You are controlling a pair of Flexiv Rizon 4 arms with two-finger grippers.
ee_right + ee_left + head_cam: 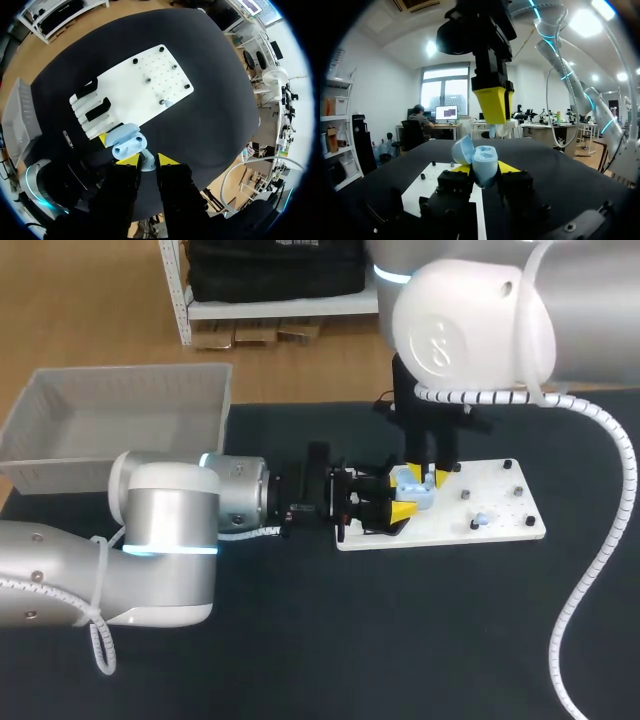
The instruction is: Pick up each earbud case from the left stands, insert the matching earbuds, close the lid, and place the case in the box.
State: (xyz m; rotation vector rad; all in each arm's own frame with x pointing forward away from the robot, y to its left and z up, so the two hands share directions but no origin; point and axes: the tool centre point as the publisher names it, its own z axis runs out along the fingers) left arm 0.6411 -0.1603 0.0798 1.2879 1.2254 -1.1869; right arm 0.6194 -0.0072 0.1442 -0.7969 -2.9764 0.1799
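The left gripper (392,497) is clamped on the light blue earbud case (482,162), one yellow tip on each side of the lower shell. It holds the case just above the near end of the white stand board (145,90), with the lid open and the two cavities facing up. The right gripper (146,159) hangs directly over the case, and its fingers are closed on a small light blue earbud (146,164). The piece is very small, so I judge the hold from the right wrist view only, and it seems to sit between the two tips. A second earbud (481,518) stands on a peg of the board.

The case looks like a light, smooth, hard plastic shell with rounded sides, so I think it can slip or turn if the hold is weak. The best hold is across the flat sides of the lower half, well away from the hinge and the thin lid. The earbud is tiny and glossy, so it needs only a gentle pinch on its stem. The grey box (60,455) waits on the table (300,640), well apart to the left.
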